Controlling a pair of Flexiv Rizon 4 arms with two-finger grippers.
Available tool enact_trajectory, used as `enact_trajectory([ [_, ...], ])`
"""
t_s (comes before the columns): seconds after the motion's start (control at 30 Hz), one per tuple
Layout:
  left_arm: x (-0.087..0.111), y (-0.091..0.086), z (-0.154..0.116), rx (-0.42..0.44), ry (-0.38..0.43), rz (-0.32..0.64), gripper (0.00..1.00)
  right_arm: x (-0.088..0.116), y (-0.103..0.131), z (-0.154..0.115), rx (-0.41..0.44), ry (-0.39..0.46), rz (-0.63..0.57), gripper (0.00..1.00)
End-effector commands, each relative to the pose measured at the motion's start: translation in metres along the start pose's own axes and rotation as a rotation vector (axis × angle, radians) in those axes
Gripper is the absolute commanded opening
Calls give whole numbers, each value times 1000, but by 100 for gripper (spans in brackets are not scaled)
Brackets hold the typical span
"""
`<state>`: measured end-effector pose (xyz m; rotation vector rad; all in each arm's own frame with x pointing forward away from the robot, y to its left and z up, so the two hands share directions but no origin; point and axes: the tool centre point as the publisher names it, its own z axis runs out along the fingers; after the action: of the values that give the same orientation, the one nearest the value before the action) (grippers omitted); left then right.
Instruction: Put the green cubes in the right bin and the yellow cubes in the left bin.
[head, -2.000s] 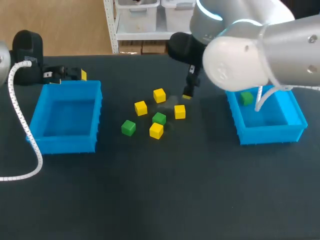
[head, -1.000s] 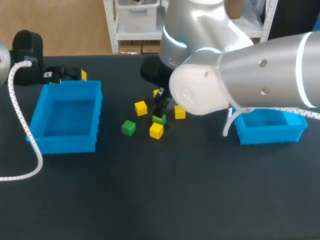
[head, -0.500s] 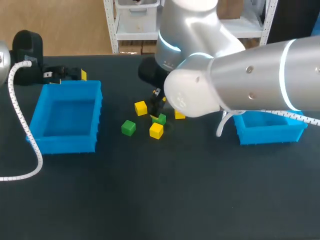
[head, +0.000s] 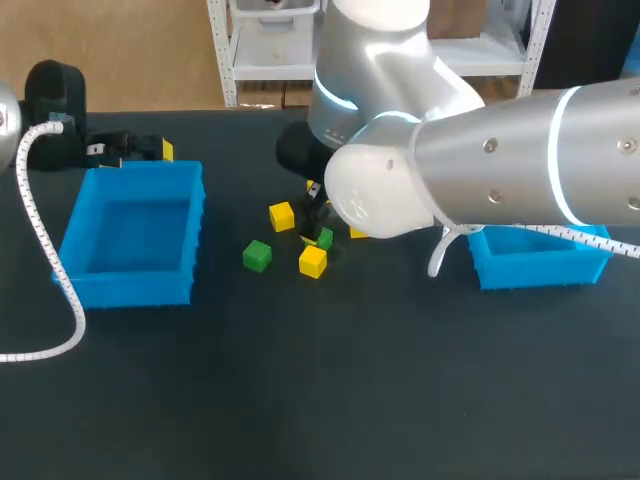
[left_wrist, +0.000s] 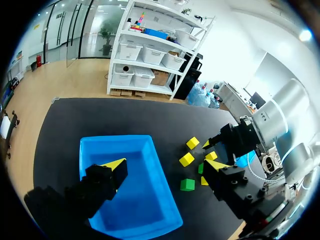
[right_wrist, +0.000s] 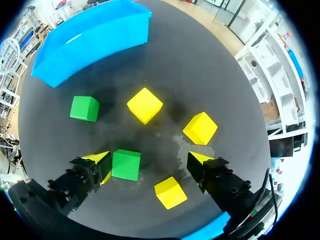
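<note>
My right gripper (right_wrist: 149, 162) hangs open low over the cluster of cubes. One green cube (right_wrist: 125, 164) (head: 324, 238) lies between its fingers, close against one yellow tip, the other finger well apart from it. A yellow cube (right_wrist: 170, 192) lies nearer the wrist. Ahead of the fingers sit two yellow cubes (right_wrist: 145, 105) (right_wrist: 200, 128) and a second green cube (right_wrist: 84, 108) (head: 257, 255). The left bin (head: 130, 290) (right_wrist: 95, 37) is blue. My right arm hides most of the right bin (head: 540, 265). My left gripper (left_wrist: 165, 165) (head: 130, 148) is open above the left bin (left_wrist: 135, 190), holding nothing.
A white coiled cable (head: 35, 240) runs down the table's left side past the left bin. The right arm's bulky elbow (head: 460, 170) hangs over the table between the cubes and the right bin. Bare dark tabletop (head: 320, 400) fills the front.
My right arm has swung left from the right bin to the cube cluster and come down around the middle green cube. The left arm has kept still.
</note>
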<state>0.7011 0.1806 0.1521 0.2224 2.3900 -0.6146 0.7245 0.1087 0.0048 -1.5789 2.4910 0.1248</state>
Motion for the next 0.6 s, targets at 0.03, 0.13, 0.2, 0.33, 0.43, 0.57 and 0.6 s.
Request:
enact_trajectory([
  [0.03, 1, 2, 0, 10, -5, 2, 100, 2, 2, 1, 0, 1, 0, 100],
  [0.13, 1, 2, 0, 10, -5, 2, 100, 4, 3, 2, 0, 3, 1, 100],
  [0.2, 1, 2, 0, 10, -5, 2, 100, 5, 4, 3, -1, 5, 0, 100],
  [0.33, 1, 2, 0, 10, -5, 2, 100, 6, 6, 3, -3, 8, 0, 56],
  [0.43, 1, 2, 0, 10, -5, 2, 100, 6, 6, 3, -2, 8, 0, 37],
  [0.57, 1, 2, 0, 10, -5, 2, 100, 5, 9, 4, -1, 10, -1, 35],
  [0.6, 1, 2, 0, 10, -5, 2, 100, 6, 10, 5, -1, 11, -1, 35],
])
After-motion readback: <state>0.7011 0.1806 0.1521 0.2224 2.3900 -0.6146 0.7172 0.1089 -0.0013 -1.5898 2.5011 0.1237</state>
